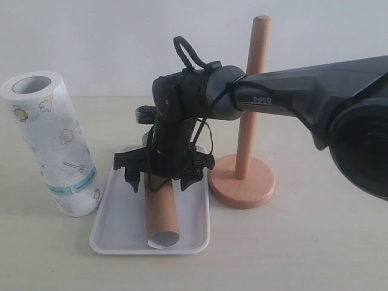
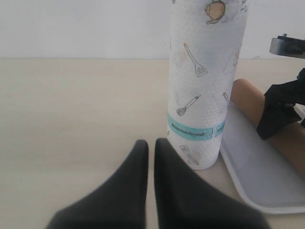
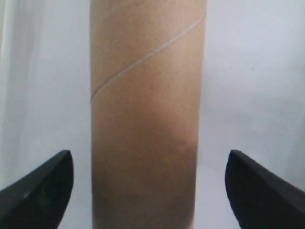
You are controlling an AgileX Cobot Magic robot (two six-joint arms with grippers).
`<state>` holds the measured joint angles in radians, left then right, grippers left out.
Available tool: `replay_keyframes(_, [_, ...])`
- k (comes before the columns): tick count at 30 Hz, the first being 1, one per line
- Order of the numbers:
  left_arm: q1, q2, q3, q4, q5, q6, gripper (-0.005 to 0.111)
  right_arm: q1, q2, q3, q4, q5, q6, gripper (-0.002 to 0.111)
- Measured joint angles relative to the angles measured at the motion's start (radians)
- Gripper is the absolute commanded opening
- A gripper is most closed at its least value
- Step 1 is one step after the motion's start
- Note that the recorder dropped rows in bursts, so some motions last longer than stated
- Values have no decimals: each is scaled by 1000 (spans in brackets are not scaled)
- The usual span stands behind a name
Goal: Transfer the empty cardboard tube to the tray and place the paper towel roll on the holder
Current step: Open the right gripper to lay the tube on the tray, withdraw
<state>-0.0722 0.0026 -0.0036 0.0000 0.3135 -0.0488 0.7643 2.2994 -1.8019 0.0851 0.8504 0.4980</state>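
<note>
The empty cardboard tube (image 1: 162, 217) lies lengthwise in the white tray (image 1: 118, 233), its pale open end toward the front rim. My right gripper (image 1: 162, 180) hangs over the tube's far half, open, its fingers spread wide on either side of the tube (image 3: 145, 119) without touching it. The paper towel roll (image 1: 53, 142) stands upright on the table just left of the tray. In the left wrist view my left gripper (image 2: 151, 143) is shut and empty, well above the table close to the roll (image 2: 205, 81). The wooden holder (image 1: 244, 176) stands bare to the right of the tray.
The right arm (image 1: 303, 91) reaches in from the right, passing in front of the holder's post. The pale wooden tabletop (image 1: 315, 242) runs back to a white wall. The tray's edge (image 2: 257, 176) shows beside the roll in the left wrist view.
</note>
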Motion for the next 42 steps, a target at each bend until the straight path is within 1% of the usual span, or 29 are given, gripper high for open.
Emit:
replay_keyframes(6, [0, 0, 0, 0, 0, 0, 4, 0, -65, 0, 0, 3, -4, 81])
replay_keyframes(10, [0, 0, 0, 0, 0, 0, 4, 0, -162, 0, 8, 14, -9, 81])
replay_keyframes(15, [0, 0, 0, 0, 0, 0, 4, 2, -297, 0, 62, 40, -47, 81])
replay_keyframes(17, [0, 0, 0, 0, 0, 0, 4, 4, -357, 0, 72, 55, -51, 78])
replay_keyframes(20, [0, 0, 0, 0, 0, 0, 4, 4, -445, 0, 72, 92, -51, 69])
replay_keyframes(23, [0, 0, 0, 0, 0, 0, 4, 4, -521, 0, 47, 146, -51, 54])
replay_keyframes(26, [0, 0, 0, 0, 0, 0, 4, 4, -592, 0, 10, 218, -51, 36])
replay_keyframes(29, [0, 0, 0, 0, 0, 0, 4, 4, -666, 0, -32, 279, -51, 12])
replay_keyframes(31, [0, 0, 0, 0, 0, 0, 4, 4, -713, 0, -57, 310, -55, 0])
replay_keyframes(34, [0, 0, 0, 0, 0, 0, 4, 4, -791, 0, -99, 352, -80, 0])
replay_keyframes(38, [0, 0, 0, 0, 0, 0, 4, 4, -911, 0, -168, 362, -120, 0])
replay_keyframes(42, [0, 0, 0, 0, 0, 0, 4, 4, -1044, 72, -178, 362, -159, 0])
